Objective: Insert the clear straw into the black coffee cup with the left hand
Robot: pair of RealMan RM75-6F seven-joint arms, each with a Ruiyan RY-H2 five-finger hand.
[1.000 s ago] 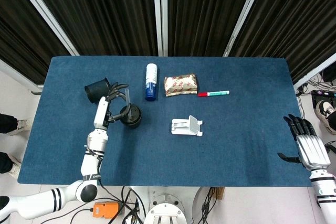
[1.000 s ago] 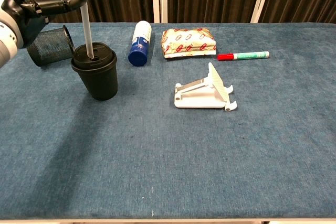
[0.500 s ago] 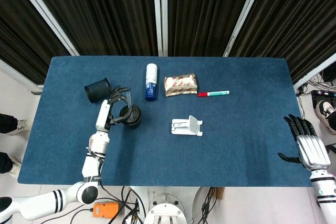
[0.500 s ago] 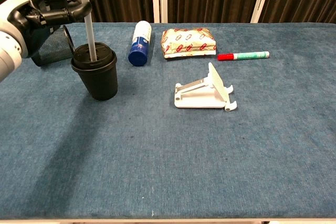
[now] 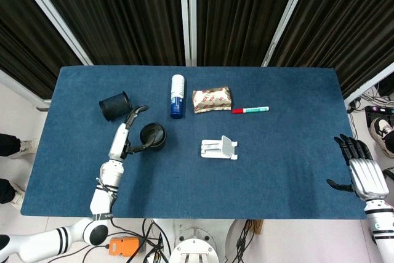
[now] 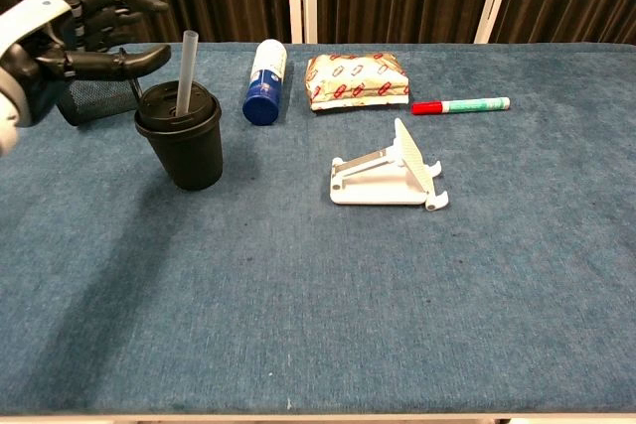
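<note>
On the left of the surface (image 6: pixel 328 325), the clear straw (image 6: pixel 185 71) stood in the black coffee cup (image 6: pixel 182 141). The left hand (image 6: pixel 75 32) hovered beside it, fingers spread, holding nothing. Insertion looked done; next, the hand should withdraw.

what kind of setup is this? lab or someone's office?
Most likely a robot lab or data-collection bay: a table covered in blue cloth, dark curtains behind it, cables on the floor below, and unrelated props such as a marker and phone stand.
</note>
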